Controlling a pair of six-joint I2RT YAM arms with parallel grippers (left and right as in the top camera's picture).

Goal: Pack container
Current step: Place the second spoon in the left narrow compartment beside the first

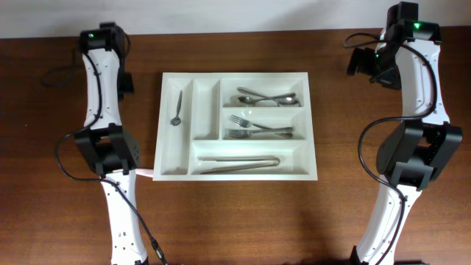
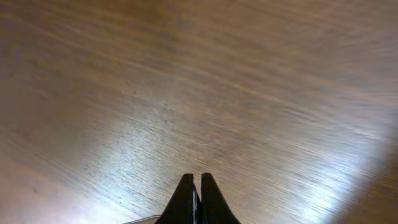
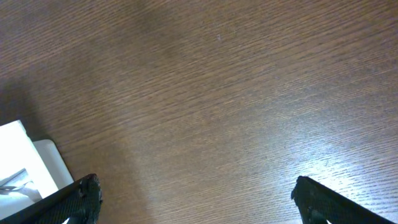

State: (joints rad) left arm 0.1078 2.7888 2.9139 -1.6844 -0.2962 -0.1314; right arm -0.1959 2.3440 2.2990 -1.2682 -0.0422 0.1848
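left end effector (image 2: 198,180) closed, right (image 3: 196,186) spread wide

Overhead looks straight down; both wrist cameras hover near table (image 1: 235,221)

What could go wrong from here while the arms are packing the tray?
1. The tray lies loose on the smooth table, so a nudge from either arm would probably slide it.
2. The left gripper is shut. It would have to let go of the thin utensil it holds before it could grasp anything else.
3. The forks and spoons lie close together in their compartments, so anything added there might snag on them.
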